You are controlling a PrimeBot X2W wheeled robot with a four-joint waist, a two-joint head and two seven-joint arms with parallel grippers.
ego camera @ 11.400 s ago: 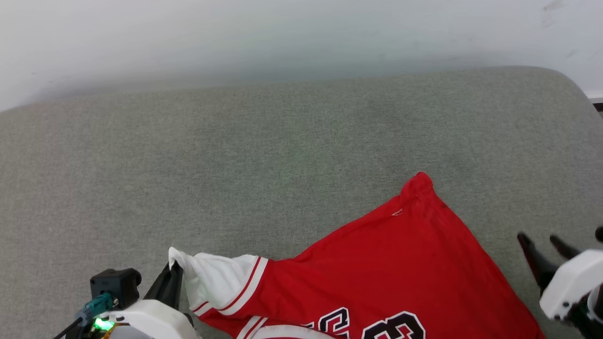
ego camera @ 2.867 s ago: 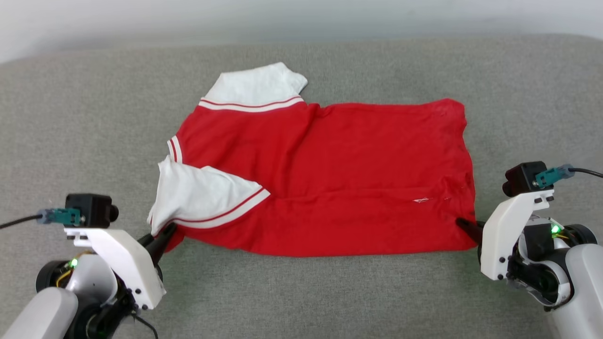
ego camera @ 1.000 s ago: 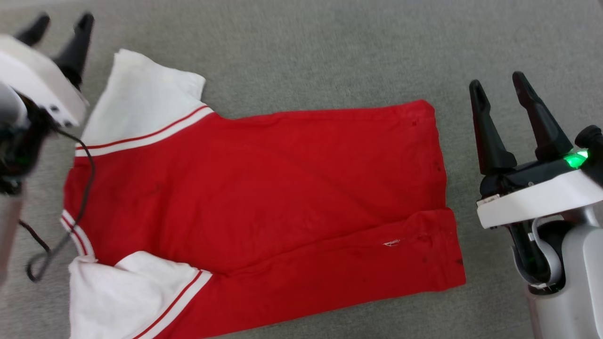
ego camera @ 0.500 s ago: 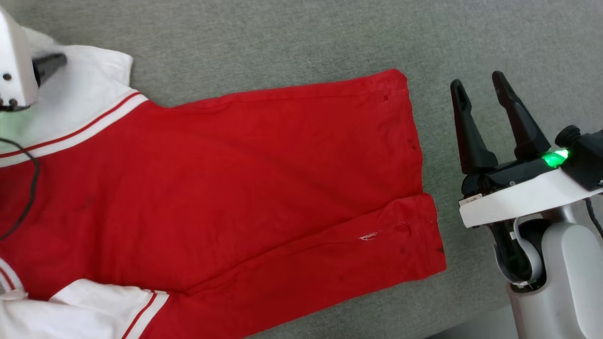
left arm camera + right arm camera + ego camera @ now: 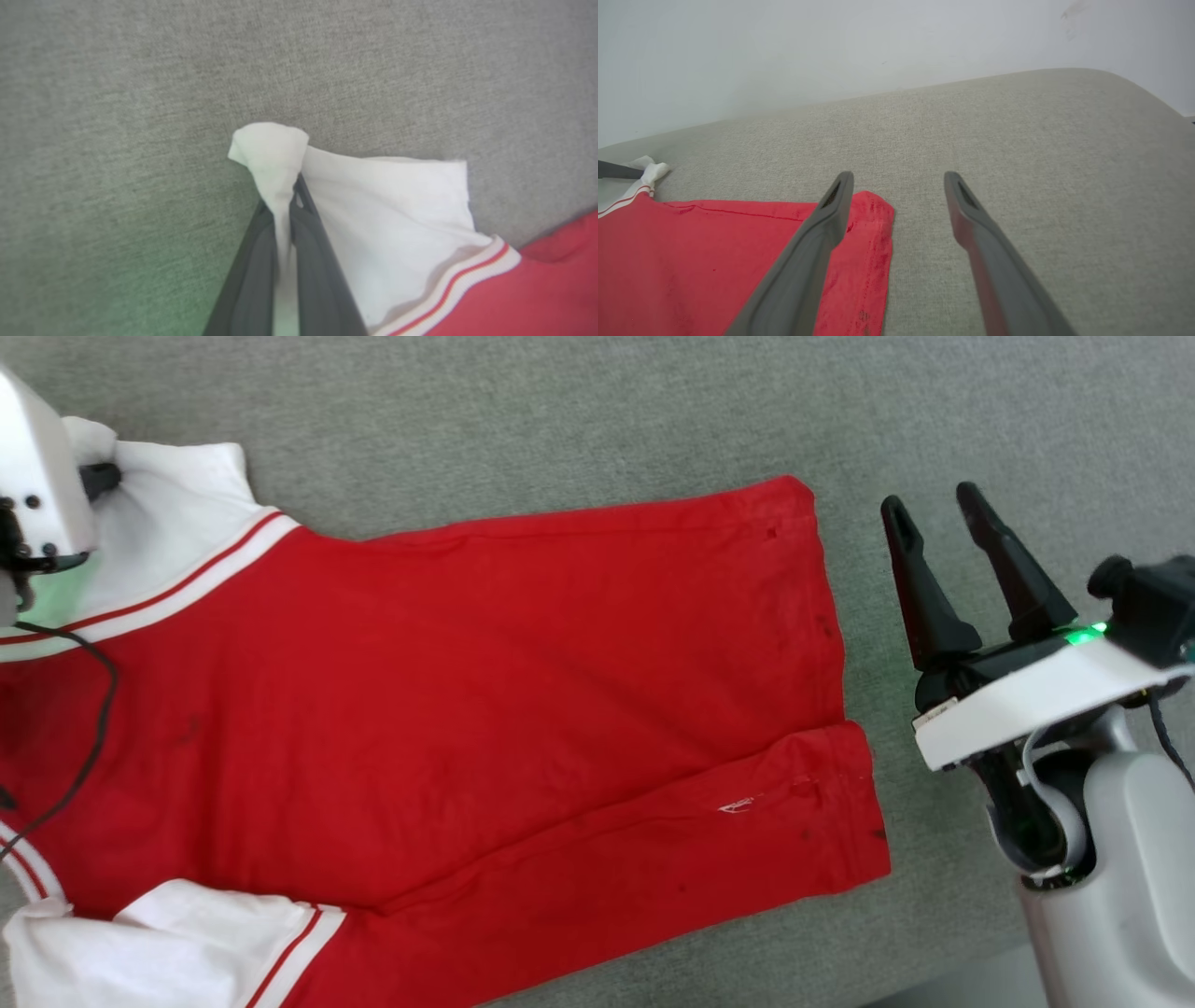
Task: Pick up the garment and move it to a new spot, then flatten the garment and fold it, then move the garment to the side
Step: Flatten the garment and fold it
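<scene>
The garment [image 5: 467, 709], a red T-shirt with white sleeves, lies spread on the grey cushion, its lower part folded over along a crease. My left gripper [image 5: 292, 186] is shut on the tip of the far white sleeve [image 5: 373, 214], which bunches between its dark fingers; in the head view that gripper [image 5: 98, 476] sits at the top left corner. My right gripper [image 5: 929, 504] stands open above the cushion just right of the red hem [image 5: 822, 616]. In the right wrist view the open right gripper [image 5: 899, 179] hovers beside the hem corner [image 5: 873, 210], holding nothing.
The grey fabric cushion [image 5: 560, 420] extends beyond the garment on all sides. A pale wall [image 5: 831, 46] rises behind it. A black cable [image 5: 84, 756] from my left arm hangs over the garment's left part.
My left gripper has come down onto the far white sleeve and shut on its tip. The head camera has shifted. My right gripper stays open near the hem.
</scene>
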